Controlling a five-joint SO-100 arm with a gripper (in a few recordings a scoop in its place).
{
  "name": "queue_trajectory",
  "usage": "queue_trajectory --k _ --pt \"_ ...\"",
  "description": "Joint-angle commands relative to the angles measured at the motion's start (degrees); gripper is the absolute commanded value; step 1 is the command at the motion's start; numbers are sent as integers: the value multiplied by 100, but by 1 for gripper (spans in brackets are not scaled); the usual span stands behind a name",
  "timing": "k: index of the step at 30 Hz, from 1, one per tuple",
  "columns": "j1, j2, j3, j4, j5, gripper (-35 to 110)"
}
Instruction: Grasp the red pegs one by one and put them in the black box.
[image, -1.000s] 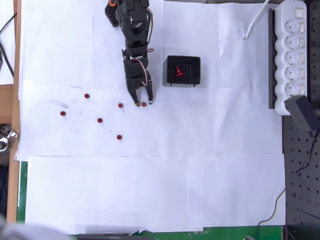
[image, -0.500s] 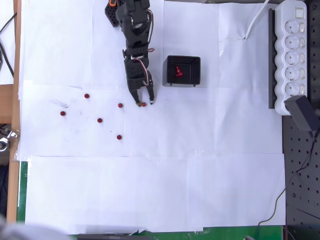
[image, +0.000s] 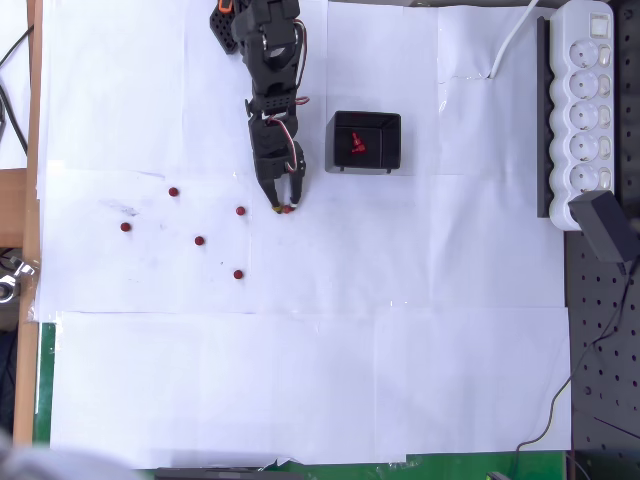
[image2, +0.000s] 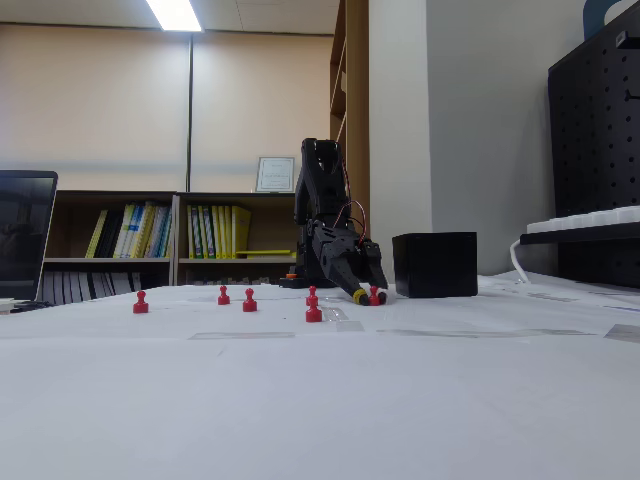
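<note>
Since a second ago the fingers (image: 286, 206) have drawn together around one red peg (image: 285, 209): the gap that stood spread at either side of it has narrowed, and the tips now pinch the peg between them on the white paper. Arm (image: 270, 80) and base have hardly shifted otherwise.

From overhead, the black arm reaches down from its base at the top of the frame, left of centre, its links stacked in a nearly straight line pointing towards the lower edge, fingertips just left of and below the black box (image: 366, 141). In the fixed view the arm (image2: 322, 215) rises upright at the frame's middle, then folds forward and down so the fingers (image2: 367, 294) meet the worktop (image2: 320, 400) at a slant, with the pinched peg (image2: 374, 295) standing between them, just left of the black box (image2: 434, 264).

The box sits in the upper middle of the overhead frame, open side up, with something red lying inside (image: 357, 148).

Five more red pegs (image: 199, 241) are scattered on the paper left of the fingers, in the middle-left of the overhead frame, all well apart from one another. In the fixed view they stand upright (image2: 140, 302) in a loose row left of the arm.
</note>
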Motion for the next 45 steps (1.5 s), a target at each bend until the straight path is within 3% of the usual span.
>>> queue_trajectory --k 1,4,9,11,15,19,23,30,38,45 --pt "-105 -510 369 686 -237 0" --pt "-114 -1371 940 2681 -606 0" --pt "-501 -2206 3630 8288 -1573 0" --pt "-809 -2180 4957 9967 -2083 0" --pt "-1582 -1494 7928 12445 -2979 0" --pt "-2329 -861 9932 13966 -3366 0" --pt "-2751 -694 10301 14177 -3700 0" --pt "-3094 -396 9026 14115 -3577 0" --pt "-2962 141 7365 12410 -3076 0" --pt "-3050 246 7207 12234 -2962 4"
